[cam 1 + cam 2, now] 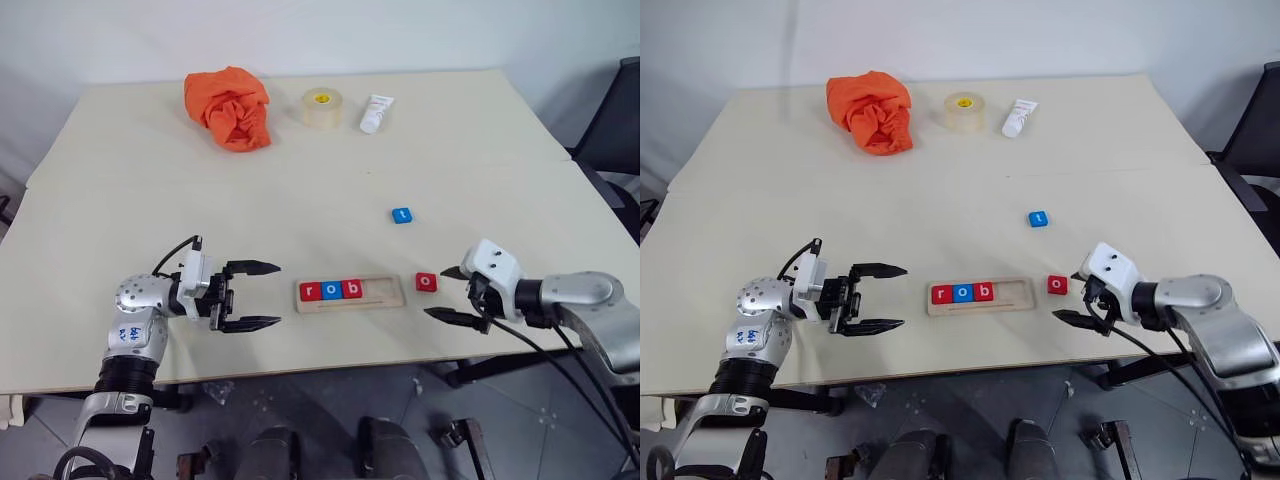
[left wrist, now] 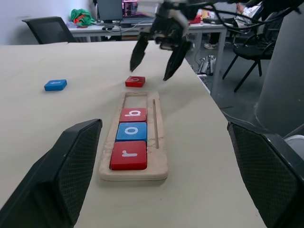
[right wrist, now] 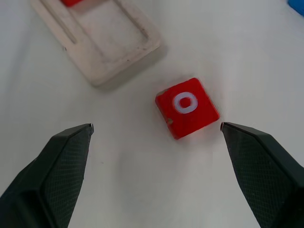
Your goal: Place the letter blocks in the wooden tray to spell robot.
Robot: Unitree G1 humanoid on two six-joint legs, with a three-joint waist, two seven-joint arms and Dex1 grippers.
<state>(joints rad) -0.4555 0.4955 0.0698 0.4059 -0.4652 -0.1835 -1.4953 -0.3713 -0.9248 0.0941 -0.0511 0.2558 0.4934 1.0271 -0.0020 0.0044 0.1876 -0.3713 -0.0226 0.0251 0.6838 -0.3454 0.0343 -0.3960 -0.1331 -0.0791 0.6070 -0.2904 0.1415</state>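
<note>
The wooden tray (image 1: 351, 293) lies near the table's front edge and holds a red r block (image 1: 310, 291), a blue o block (image 1: 331, 290) and a red b block (image 1: 352, 289) in its left part. A red o block (image 1: 427, 282) lies flat on the table just right of the tray. A blue t block (image 1: 402, 215) lies further back. My right gripper (image 1: 452, 294) stands open just right of the red o block, holding nothing. To the tray's left my left gripper (image 1: 252, 296) is open and empty, pointing at the tray.
An orange cloth (image 1: 230, 106), a tape roll (image 1: 322, 107) and a white tube (image 1: 376, 113) lie along the table's far side. A dark chair (image 1: 618, 120) stands beyond the table's right edge.
</note>
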